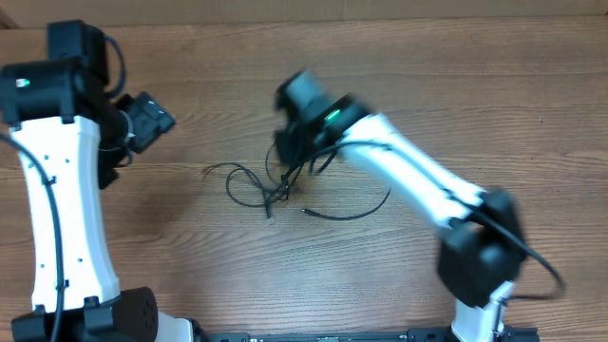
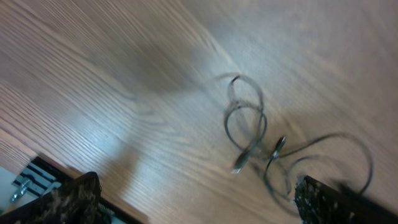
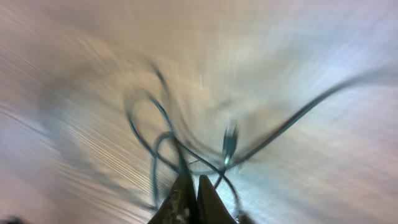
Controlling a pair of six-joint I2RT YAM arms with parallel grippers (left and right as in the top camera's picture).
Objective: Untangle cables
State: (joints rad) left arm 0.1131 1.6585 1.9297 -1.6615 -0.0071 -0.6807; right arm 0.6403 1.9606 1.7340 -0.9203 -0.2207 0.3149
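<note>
The cables are thin black cords tangled in loops on the wooden table at the middle. One strand trails right. My right gripper sits over the tangle. In the blurred right wrist view its fingers are shut on a cable strand, with loops and a small pale-tipped plug beyond them. My left gripper is left of the tangle and apart from it. In the left wrist view its fingers are wide open and empty, with the cable loops ahead.
The left arm's white body stands at the left edge. The right arm reaches in diagonally from the lower right. The table's front edge and a black rail lie at the bottom.
</note>
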